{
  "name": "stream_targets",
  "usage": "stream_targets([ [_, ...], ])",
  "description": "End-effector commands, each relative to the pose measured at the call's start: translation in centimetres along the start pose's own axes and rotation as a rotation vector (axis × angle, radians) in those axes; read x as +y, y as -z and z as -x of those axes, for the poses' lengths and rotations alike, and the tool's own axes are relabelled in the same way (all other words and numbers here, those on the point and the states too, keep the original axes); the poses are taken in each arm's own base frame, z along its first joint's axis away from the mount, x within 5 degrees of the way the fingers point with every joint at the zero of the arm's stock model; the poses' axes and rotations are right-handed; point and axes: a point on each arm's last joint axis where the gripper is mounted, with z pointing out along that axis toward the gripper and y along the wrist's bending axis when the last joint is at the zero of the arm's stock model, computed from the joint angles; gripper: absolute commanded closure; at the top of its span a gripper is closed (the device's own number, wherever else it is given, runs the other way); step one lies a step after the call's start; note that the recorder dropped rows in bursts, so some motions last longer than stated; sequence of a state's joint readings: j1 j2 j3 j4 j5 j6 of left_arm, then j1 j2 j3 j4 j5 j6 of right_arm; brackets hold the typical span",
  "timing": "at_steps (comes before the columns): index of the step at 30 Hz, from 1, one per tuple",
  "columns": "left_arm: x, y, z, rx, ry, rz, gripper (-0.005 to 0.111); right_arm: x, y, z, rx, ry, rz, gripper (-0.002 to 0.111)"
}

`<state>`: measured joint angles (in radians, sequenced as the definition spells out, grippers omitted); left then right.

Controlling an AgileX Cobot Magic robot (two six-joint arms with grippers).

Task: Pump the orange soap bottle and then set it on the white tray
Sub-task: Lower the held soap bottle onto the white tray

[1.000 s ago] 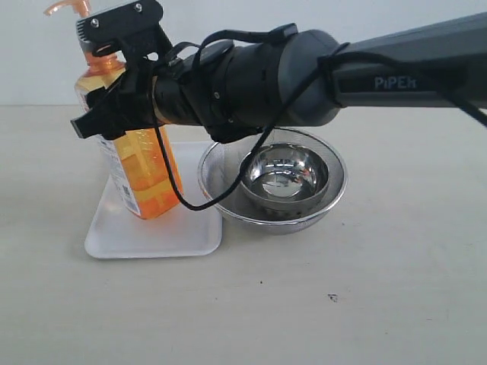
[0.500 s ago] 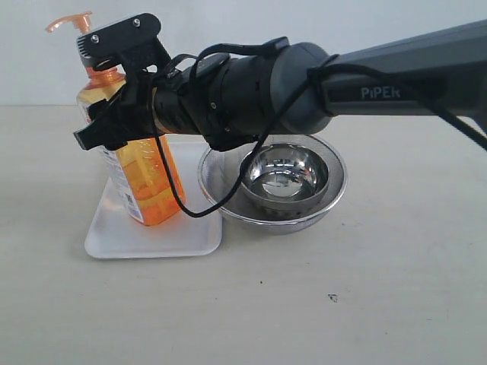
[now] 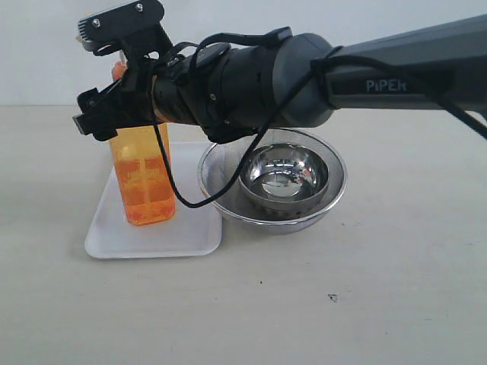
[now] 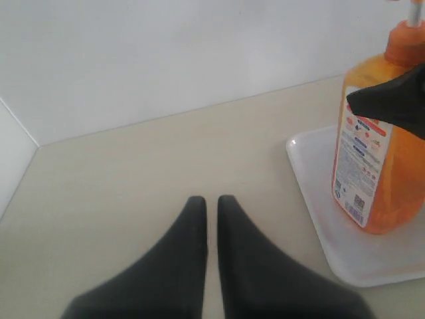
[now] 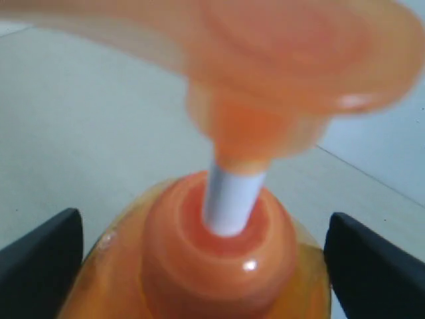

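Note:
The orange soap bottle (image 3: pixel 144 182) stands upright on the white tray (image 3: pixel 190 236). My right gripper (image 3: pixel 106 114) reaches in from the right at the bottle's neck and hides most of the pump head. In the right wrist view the gripper (image 5: pixel 206 266) is open, one black finger (image 5: pixel 40 262) on each side of the bottle's shoulder (image 5: pixel 219 266), close against it. The pump head (image 5: pixel 285 66) is blurred, above its white stem. My left gripper (image 4: pixel 211 199) is shut and empty, high over the table, apart from the bottle (image 4: pixel 378 173) and the tray (image 4: pixel 332 226).
A round steel mesh bowl (image 3: pixel 228 205) touches the tray's right edge, and a smaller shiny steel bowl (image 3: pixel 285 179) sits inside it. The right arm (image 3: pixel 380 76) stretches across above both bowls. A wall runs behind the table.
The bottle was tilted in the right gripper over the tray; now it stands upright on the tray, turned so its label faces away. The right jaws have widened.

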<state>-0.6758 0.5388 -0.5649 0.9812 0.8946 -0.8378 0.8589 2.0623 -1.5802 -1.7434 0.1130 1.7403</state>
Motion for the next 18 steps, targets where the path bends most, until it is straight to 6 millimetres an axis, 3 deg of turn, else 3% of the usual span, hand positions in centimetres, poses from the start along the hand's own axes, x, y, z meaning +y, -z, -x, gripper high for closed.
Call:
stream_targets([
  [1,0.0,0.0,-0.1,-0.01,-0.01,-0.004,0.102,0.0,0.5,0.9,-0.022,-0.006,0.006,0.019],
  [11,0.0,0.0,0.0,-0.012,-0.012,-0.002,0.102,0.1,4.3,3.7,-0.079,-0.007,0.063,0.019],
  [18,0.1,0.0,0.0,-0.018,-0.02,0.005,0.102,-0.1,7.4,2.9,-0.048,-0.004,0.079,0.019],
])
